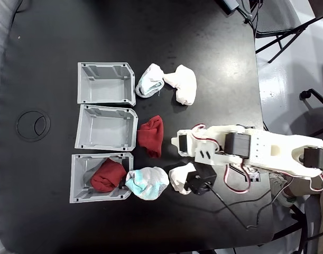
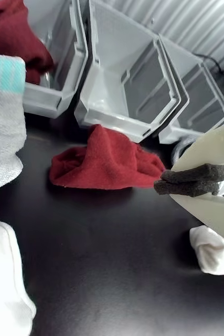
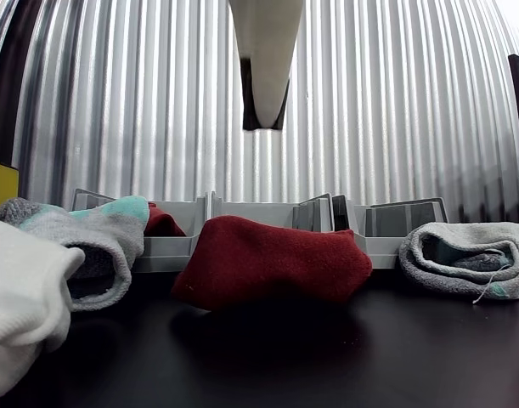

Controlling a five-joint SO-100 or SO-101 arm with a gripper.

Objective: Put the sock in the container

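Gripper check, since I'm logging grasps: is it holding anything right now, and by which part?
Nothing is held. In the wrist view the gripper has its dark pads pressed together with nothing between them, and the dark red sock lies on the table apart from it.

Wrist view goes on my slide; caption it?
Shut tool hovers beside a dark red sock lying before three grey bins.
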